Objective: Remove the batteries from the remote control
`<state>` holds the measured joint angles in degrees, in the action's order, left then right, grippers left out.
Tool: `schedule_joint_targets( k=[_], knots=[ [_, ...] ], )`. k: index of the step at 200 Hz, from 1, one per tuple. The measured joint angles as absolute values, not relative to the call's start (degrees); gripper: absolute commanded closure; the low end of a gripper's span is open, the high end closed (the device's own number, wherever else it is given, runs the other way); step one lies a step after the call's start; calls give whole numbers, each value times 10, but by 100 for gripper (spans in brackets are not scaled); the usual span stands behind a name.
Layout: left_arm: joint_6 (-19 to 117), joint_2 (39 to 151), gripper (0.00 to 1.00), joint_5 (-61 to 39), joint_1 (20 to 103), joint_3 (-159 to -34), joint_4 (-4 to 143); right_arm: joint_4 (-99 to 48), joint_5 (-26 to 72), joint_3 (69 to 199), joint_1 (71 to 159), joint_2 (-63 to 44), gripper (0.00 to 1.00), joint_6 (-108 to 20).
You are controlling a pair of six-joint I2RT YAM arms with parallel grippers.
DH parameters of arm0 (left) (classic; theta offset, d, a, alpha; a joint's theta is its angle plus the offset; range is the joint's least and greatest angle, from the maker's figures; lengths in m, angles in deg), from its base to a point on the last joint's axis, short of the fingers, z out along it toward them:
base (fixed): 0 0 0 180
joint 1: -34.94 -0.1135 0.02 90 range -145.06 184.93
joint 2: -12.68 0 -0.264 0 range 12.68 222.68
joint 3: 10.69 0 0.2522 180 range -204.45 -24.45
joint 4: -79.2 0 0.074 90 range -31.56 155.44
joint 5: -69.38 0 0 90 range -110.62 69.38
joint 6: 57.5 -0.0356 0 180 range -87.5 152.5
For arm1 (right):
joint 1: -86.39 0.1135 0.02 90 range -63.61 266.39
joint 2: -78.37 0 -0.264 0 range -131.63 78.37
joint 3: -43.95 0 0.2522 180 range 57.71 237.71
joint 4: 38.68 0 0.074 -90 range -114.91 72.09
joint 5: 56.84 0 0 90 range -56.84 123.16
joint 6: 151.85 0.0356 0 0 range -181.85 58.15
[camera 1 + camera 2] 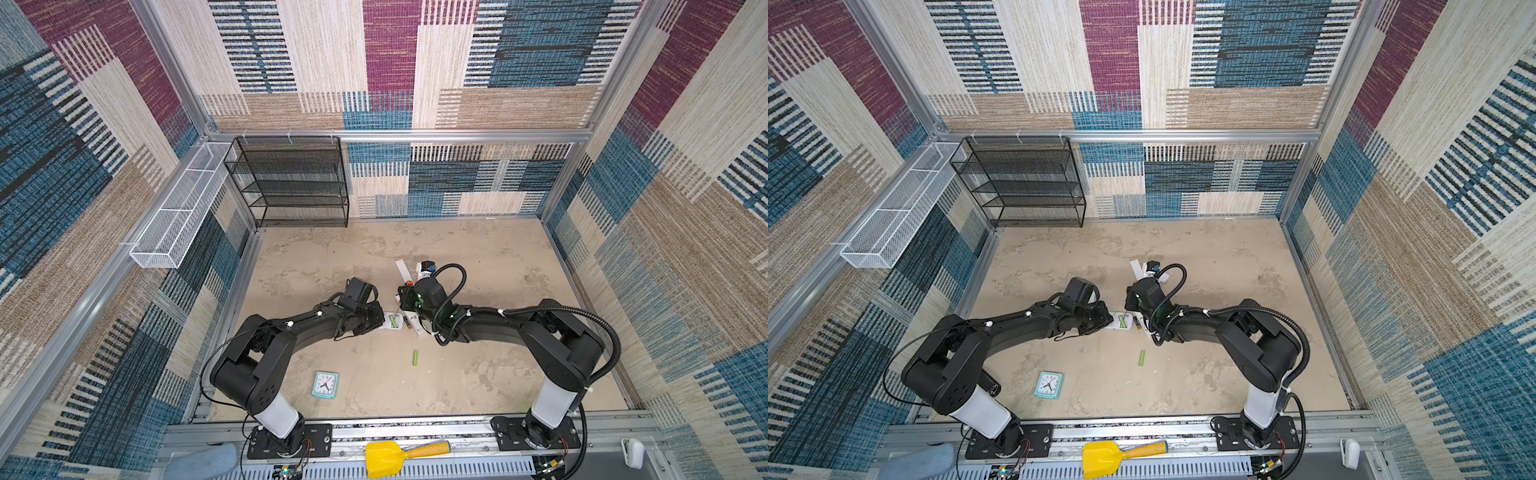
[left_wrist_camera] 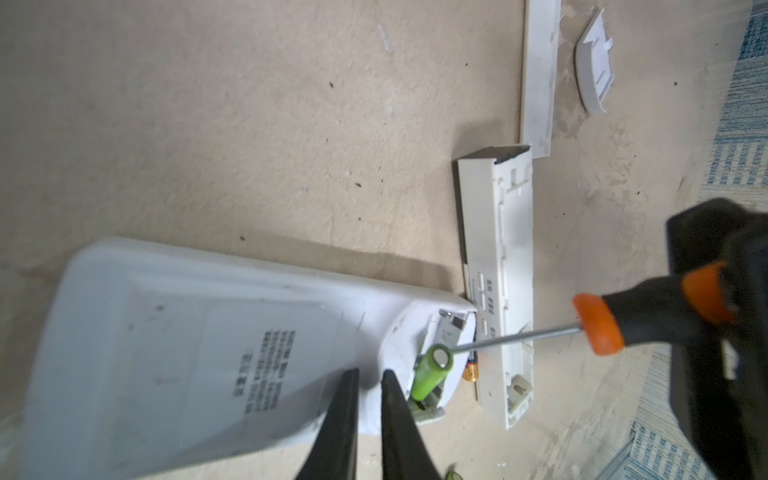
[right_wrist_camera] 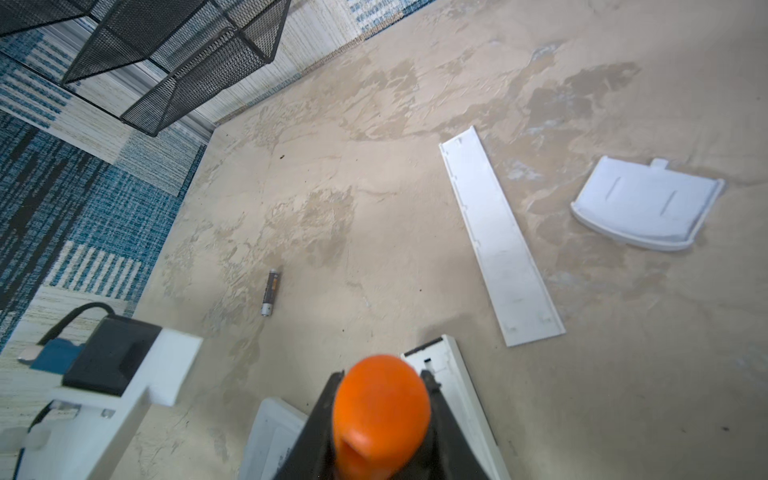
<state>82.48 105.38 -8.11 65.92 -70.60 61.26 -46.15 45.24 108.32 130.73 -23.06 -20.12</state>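
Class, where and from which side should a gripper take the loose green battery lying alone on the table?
The loose green battery: grip mid-length from above, jaws either side of its body. It lies flat on the table, nothing beside it.

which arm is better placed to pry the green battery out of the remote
Right. The right jaws are shut on the screwdriver, whose tip is at the green battery in the open bay of the remote. The left jaws, nearly closed, sit over its back with no tool.
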Motion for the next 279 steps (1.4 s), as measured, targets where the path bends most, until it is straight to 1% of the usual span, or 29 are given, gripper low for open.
schedule_joint_targets(
  k=[92,139,172,208,279],
  knots=[
    [833,979,84,-77,660,-690,589,-481,432,1070,1307,-221,100,-197],
    [834,946,93,-54,684,-637,593,-477,421,1068,1307,-219,100,-198],
    [854,957,95,-38,707,-600,619,-477,416,1064,1307,-218,100,-200],
    [871,994,95,-36,710,-599,662,-474,401,1059,1307,-211,100,-202],
    [896,1038,95,-38,710,-603,731,-473,371,1033,1307,-163,100,-213]
  ],
)
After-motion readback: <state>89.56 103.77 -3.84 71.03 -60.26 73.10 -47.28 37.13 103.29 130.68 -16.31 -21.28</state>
